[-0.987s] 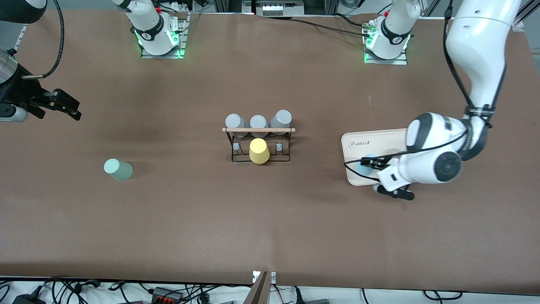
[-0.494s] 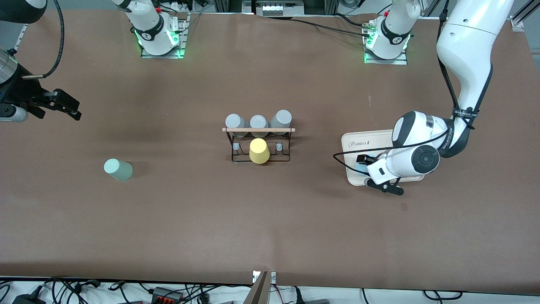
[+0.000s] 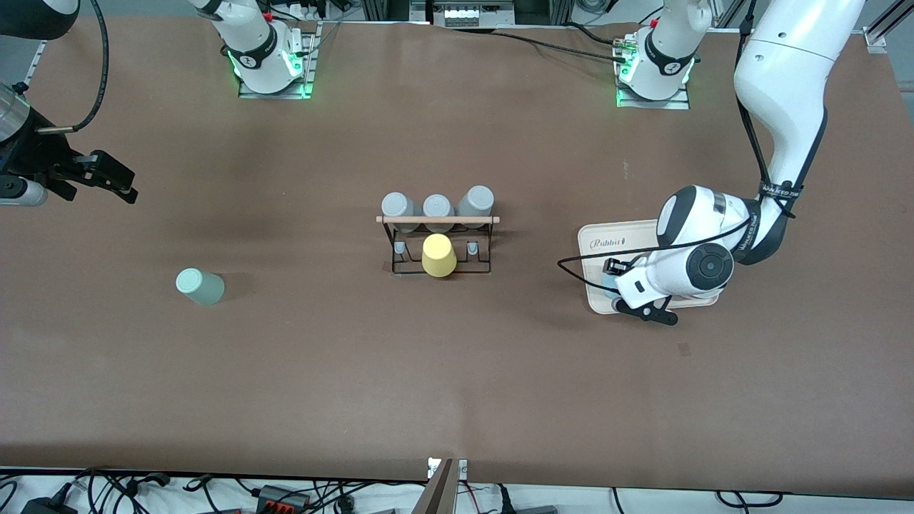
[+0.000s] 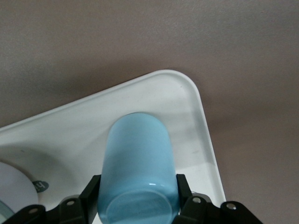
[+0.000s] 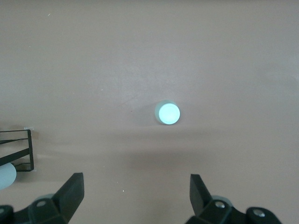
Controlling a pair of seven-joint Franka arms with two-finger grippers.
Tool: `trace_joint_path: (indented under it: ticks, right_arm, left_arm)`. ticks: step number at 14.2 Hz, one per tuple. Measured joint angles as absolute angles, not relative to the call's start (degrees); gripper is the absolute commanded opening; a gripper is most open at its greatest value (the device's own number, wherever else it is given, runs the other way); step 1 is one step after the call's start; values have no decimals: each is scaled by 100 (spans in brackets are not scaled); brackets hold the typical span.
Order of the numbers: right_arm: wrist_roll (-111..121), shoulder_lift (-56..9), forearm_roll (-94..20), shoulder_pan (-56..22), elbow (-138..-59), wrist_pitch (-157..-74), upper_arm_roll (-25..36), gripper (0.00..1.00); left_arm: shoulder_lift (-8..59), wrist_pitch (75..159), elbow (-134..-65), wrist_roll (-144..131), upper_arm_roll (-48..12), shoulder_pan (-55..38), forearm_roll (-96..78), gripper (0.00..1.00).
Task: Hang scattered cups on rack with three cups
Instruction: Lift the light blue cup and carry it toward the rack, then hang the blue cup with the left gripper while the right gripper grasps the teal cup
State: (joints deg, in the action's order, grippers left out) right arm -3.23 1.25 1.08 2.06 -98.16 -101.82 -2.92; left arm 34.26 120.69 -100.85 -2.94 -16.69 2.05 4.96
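The light blue cup (image 4: 138, 158) lies on a white tray (image 4: 187, 102) toward the left arm's end of the table. In the front view only a sliver of the cup (image 3: 607, 285) shows under the hand. My left gripper (image 4: 138, 191) is low over the tray (image 3: 621, 239), its fingers pressed against both sides of the cup. The mint-green cup (image 3: 200, 285) stands alone toward the right arm's end and shows in the right wrist view (image 5: 168, 113). My right gripper (image 3: 107, 178) hangs open and empty above the table there. The black wire rack (image 3: 437, 243) stands mid-table.
Three grey cups (image 3: 438, 207) sit along the rack's side farther from the front camera, and a yellow cup (image 3: 438, 255) sits on its nearer side. A corner of the rack (image 5: 18, 149) shows in the right wrist view. The tray bears a "Rabbit" label.
My left arm has swung toward the rack's end of the tray and lowered, bringing its fingers around the blue cup. The right arm and the mint-green cup have not moved.
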Motion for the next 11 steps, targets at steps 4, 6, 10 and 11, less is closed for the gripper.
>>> trace_joint_path:
  ticks: [4,6,10,11]
  right_arm:
    - [-323,125,109,207,-9793,-10187,-292,100]
    - [-323,123,110,211,-9733,-10188,-290,100]
    - [-322,-60,111,210,-9737,-10172,-286,100]
    - [-322,-165,136,210,-9743,-10169,-286,100]
  left_arm:
    - [3217,11222,-9334,-299,-1875,-30,500,0]
    - [3191,10611,-8574,-344,-1914,-433,499,0]
    - [3232,10326,-7675,-681,-1920,-929,-425,0]
    - [3280,10324,-7519,-955,-1921,-1031,-626,0]
